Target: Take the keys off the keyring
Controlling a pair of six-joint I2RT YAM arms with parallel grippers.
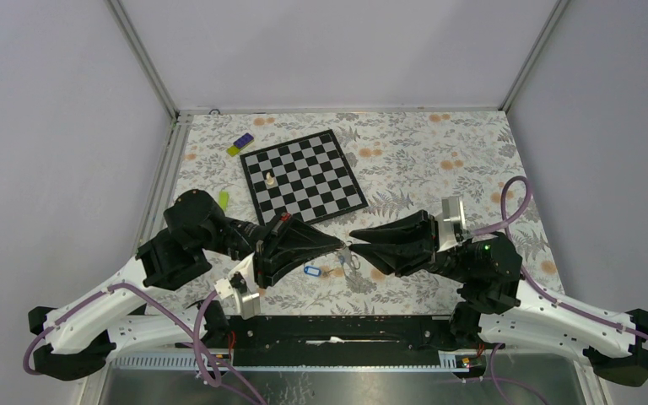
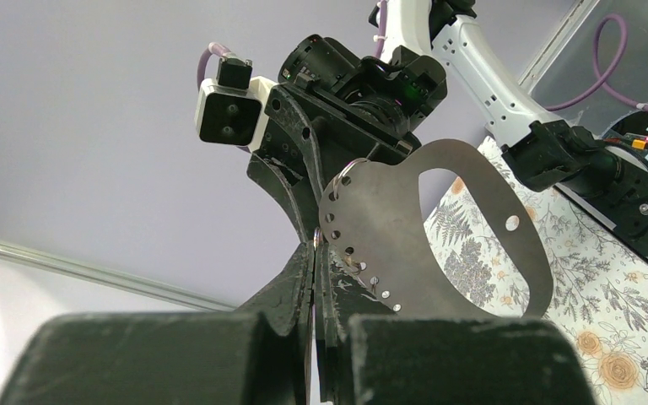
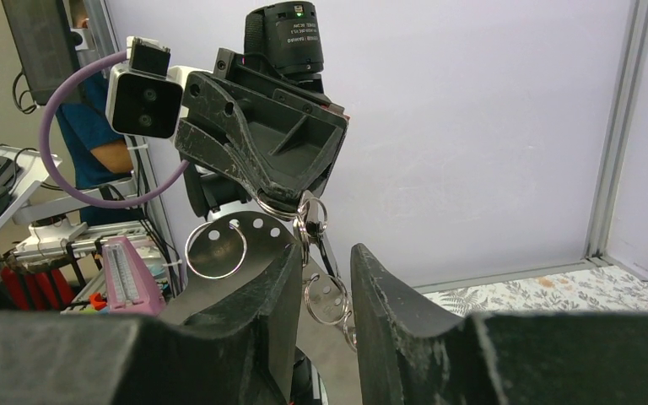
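Overhead, the left arm (image 1: 110, 304) is running from the near-left corner up to a raised elbow. From there it is reaching rightward and level above the front of the desk (image 1: 439, 169). Its wrist is rolled so that its camera is sitting on the near side. The left tool (image 1: 337, 246) is pointing right with its fingers pressed together, and it is pinching the keyring (image 3: 280, 207) at the very tips.

A flat silvery plate (image 2: 439, 245) with a row of small holes is hanging from that ring beside the fingers. More small rings are dangling just below the ring, above the desk, in the narrow space between the two tools. A blue tag (image 1: 310, 271) is showing under the left tool. It is lying on the desk.

The right tool (image 1: 356, 246) is pointing left, tip to tip with the left one and almost touching it. Its fingers are standing apart, with the hanging rings and plate showing beyond the gap between them; I cannot see either finger pressing on them. The right arm (image 1: 557, 316) is coming in from the near-right corner, bending at its elbow and lying level. Its wrist is rolled the other way, so its camera is on the far side.
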